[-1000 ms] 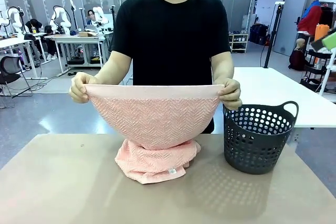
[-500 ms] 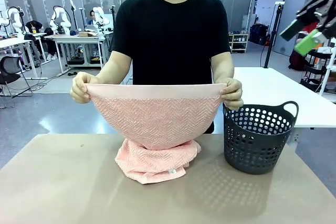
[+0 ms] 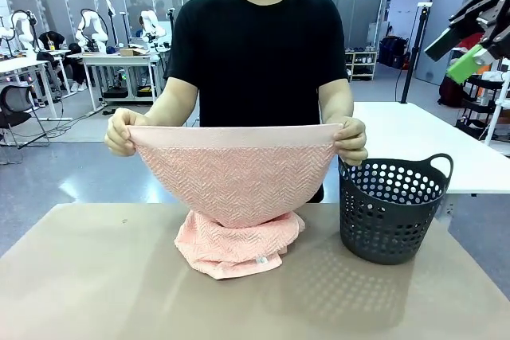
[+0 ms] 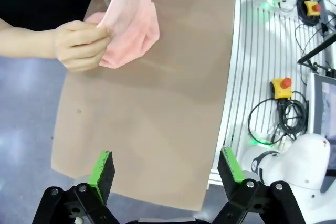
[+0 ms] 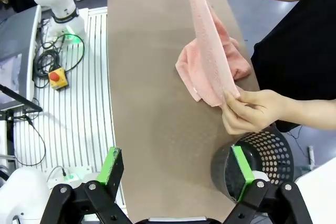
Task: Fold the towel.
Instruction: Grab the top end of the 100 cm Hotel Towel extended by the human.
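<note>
Folding looks barely begun: the person's hands (image 3: 351, 141) hold the salmon-pink herringbone terry towel (image 3: 235, 173) by its top corners, lower part heaped on the brown tabletop (image 3: 96, 276), while the left gripper (image 4: 167, 166) and right gripper (image 5: 177, 166) hang open, well apart from it.

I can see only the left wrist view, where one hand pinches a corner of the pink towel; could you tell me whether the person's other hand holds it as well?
Observer: Yes. In the front view the other hand pinches the opposite top corner of the towel, so its upper edge is stretched between both hands.
Operator: Thank you. Is there anything else on the table?
Observer: A dark perforated basket stands on the table, apart from the towel, toward the robot's right.
Operator: And how is the right pincer?
Observer: The right pincer is open, high above the table and holding nothing.
</note>
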Robot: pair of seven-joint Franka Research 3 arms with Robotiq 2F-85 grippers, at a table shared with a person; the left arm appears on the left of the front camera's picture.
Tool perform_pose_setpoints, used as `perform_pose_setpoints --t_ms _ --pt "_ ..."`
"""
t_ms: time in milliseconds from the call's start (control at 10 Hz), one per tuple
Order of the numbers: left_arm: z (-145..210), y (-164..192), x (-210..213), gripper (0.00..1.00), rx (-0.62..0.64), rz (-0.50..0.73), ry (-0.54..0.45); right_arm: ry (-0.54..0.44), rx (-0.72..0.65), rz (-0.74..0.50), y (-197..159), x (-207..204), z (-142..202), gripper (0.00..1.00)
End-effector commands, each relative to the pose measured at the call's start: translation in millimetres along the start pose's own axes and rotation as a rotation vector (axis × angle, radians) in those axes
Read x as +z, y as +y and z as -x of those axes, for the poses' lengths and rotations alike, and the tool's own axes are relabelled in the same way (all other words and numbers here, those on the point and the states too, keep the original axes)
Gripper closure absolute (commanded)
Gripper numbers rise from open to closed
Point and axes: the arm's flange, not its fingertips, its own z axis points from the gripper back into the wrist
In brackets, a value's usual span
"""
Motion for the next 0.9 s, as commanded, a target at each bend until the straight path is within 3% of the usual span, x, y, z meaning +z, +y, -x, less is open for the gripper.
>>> perform_pose_setpoints --t_ms 0,300,600,800 --pt "0 -1 -1 0.00 0.001 0.001 0.000 0.002 0.001 0.001 0 -1 -1 0.00" --pt "-87 1 -34 0.00 -0.135 -0.071 -0.001 0.158 0.153 0.019 -6 -39 -50 0.00" --pt "-140 -9 -70 0.00 -0.177 -0.168 0.142 0.244 0.277 0.066 -6 -67 -87 0.00" --pt "-170 -6 -89 0.00 -0.218 -0.201 0.164 0.301 0.300 0.123 -12 -87 -103 0.00"
